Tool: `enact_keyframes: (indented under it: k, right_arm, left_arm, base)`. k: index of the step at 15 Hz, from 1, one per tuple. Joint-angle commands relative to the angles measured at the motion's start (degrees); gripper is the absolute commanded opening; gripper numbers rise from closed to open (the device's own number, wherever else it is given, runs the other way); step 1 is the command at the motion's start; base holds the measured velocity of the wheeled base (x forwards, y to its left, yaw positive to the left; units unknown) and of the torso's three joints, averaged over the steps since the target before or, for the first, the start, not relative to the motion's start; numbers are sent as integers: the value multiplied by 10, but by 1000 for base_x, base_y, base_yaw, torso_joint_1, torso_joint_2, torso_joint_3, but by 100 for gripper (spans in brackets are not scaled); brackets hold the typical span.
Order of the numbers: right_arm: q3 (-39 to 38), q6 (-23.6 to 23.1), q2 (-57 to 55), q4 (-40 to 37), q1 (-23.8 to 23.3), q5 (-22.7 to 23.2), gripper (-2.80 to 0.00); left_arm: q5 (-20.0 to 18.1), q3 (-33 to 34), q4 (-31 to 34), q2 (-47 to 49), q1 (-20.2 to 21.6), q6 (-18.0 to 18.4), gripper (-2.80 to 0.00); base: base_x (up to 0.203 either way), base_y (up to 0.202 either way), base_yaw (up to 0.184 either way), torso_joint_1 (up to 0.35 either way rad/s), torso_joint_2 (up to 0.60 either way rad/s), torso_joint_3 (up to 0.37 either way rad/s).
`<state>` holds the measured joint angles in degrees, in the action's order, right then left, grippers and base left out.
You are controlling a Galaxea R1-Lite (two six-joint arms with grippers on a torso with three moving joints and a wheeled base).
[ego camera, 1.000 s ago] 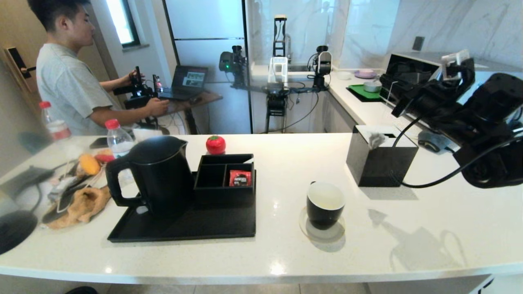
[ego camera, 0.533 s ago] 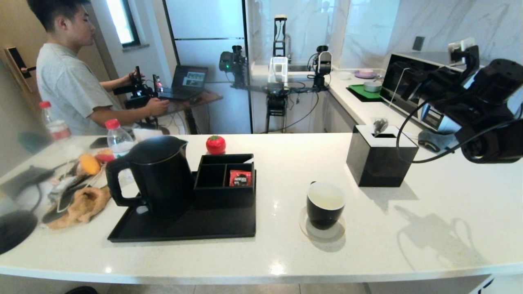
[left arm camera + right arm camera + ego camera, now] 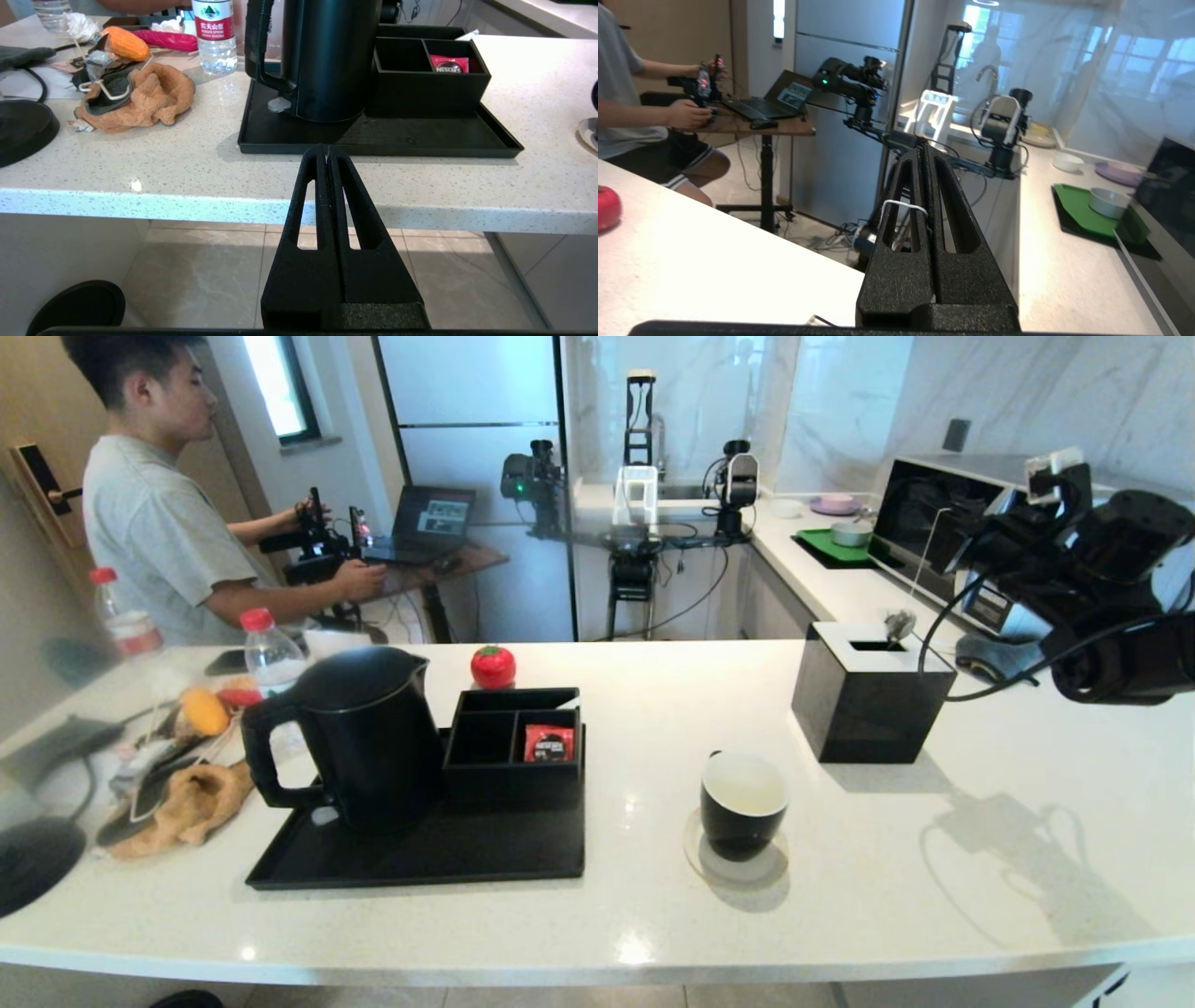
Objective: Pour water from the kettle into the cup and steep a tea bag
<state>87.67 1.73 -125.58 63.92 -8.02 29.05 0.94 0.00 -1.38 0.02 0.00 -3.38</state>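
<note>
The black kettle [image 3: 347, 737] stands on a black tray [image 3: 420, 859], handle towards the left. On a round coaster at the middle of the counter sits the cup [image 3: 744, 800], black outside and white inside. My right gripper [image 3: 938, 546] is raised at the right, shut on the white string [image 3: 901, 204] of the tea bag [image 3: 899, 623]. The pouch dangles just above the black tissue box [image 3: 873, 705]. My left gripper [image 3: 326, 150] is shut on nothing, low in front of the counter edge, pointing at the kettle [image 3: 327, 56]. It is out of the head view.
A black divided box [image 3: 513, 747] on the tray holds a red sachet [image 3: 548, 743]. A red round object [image 3: 492, 666] lies behind it. Bottles, cloth and clutter [image 3: 187, 775] fill the counter's left end. A person works at a desk behind.
My right arm has swung level to the right, with the tea bag still hanging just above the tissue box. The left arm is still.
</note>
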Motion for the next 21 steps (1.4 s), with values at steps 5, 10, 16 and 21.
enact_keyframes:
  k: [5,10,16,21]
  right_arm:
    - [1,0,-20,5,-11,2,-280]
    - [1,0,-22,4,-2,3,-280]
    - [-23,-4,-32,17,7,2,-280]
    - [-90,-4,-33,57,7,3,-280]
  left_arm:
    - [0,0,0,0,0,-1,-280]
    - [0,0,-1,0,0,-1,-280]
    - [0,0,0,0,0,-1,-280]
    - [0,0,0,0,0,-1,-280]
  base:
    - [0,0,0,0,0,0]
    - [0,0,0,0,0,0]
    - [0,0,0,0,0,0]
    - [0,0,0,0,0,0]
